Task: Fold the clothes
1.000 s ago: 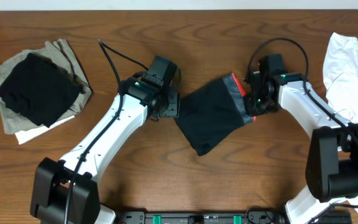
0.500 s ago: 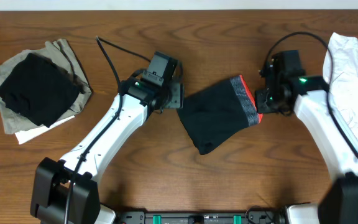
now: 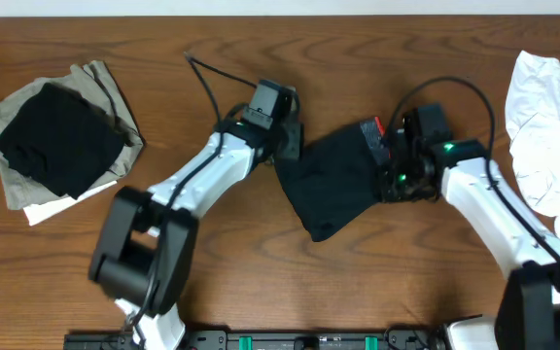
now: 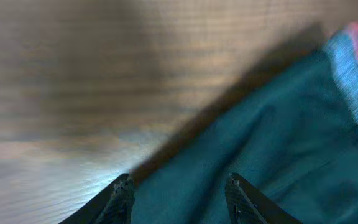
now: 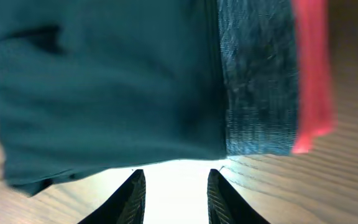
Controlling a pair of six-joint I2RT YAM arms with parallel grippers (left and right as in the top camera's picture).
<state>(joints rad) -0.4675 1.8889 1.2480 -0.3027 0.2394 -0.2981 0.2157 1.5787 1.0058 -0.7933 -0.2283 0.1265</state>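
Note:
Dark teal shorts with a grey and red waistband lie on the wooden table in the middle of the overhead view. My left gripper is at their upper left corner, open, with the teal cloth between and beyond its fingers. My right gripper is at their right edge just below the waistband, open over bare table, with the cloth edge just ahead of the fingertips.
A stack of folded clothes, black on top of khaki and white, lies at the far left. A crumpled white garment lies at the right edge. Cables run from both arms over the table's back part.
The left gripper moved right onto the shorts' upper left corner. The right gripper swung out right, then came back left to the shorts' right edge. The shorts shifted slightly.

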